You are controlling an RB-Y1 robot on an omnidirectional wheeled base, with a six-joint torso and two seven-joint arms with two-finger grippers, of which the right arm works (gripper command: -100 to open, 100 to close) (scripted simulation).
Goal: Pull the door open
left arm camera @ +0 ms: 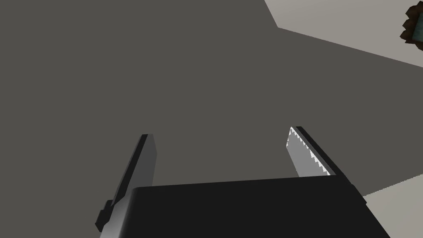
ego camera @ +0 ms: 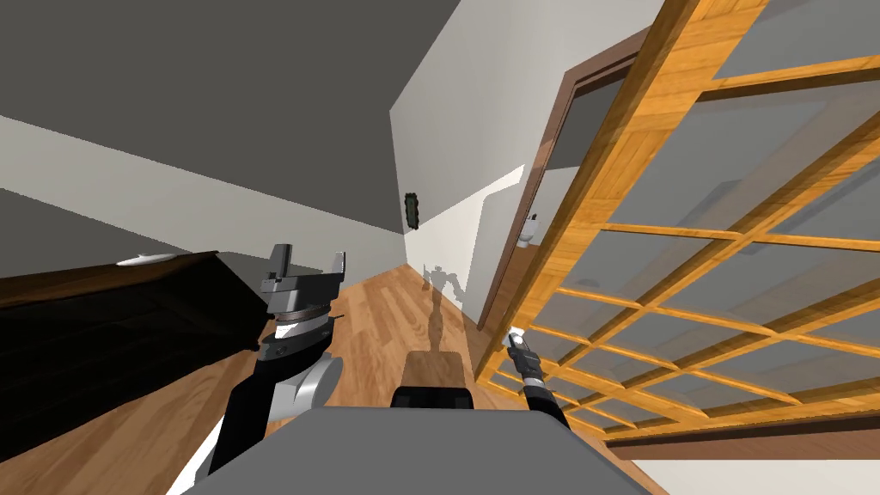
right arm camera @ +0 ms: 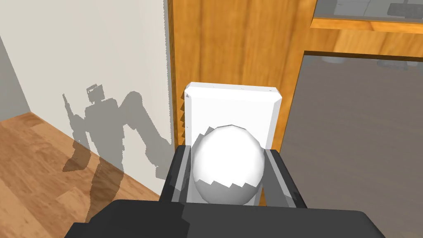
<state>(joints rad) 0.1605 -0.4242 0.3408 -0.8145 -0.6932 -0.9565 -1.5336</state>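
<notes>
At the far left, a dark cabinet (ego camera: 112,326) is standing on the wooden floor (ego camera: 378,314), with a small white thing (ego camera: 142,259) lying on its top. Just beside it we are holding our left gripper (ego camera: 309,260) raised, its two fingers standing wide apart with nothing between them; in the left wrist view the left gripper (left arm camera: 225,159) is facing a plain grey surface. Further along, a small dark ornament (ego camera: 412,210) is hanging on the pale wall, and our own shadow (ego camera: 440,288) is falling on the wall below it. To the right, we are reaching our right gripper (ego camera: 518,339) to the near edge of the door (ego camera: 623,146), a wooden grid with grey panes that is taking up the right side of the head view. In the right wrist view, the right gripper (right arm camera: 226,152) is clasping the round white knob (right arm camera: 228,163), one finger pressing each side. The knob is sitting on a white plate (right arm camera: 231,109) fixed to the wooden stile of the door (right arm camera: 231,45).
</notes>
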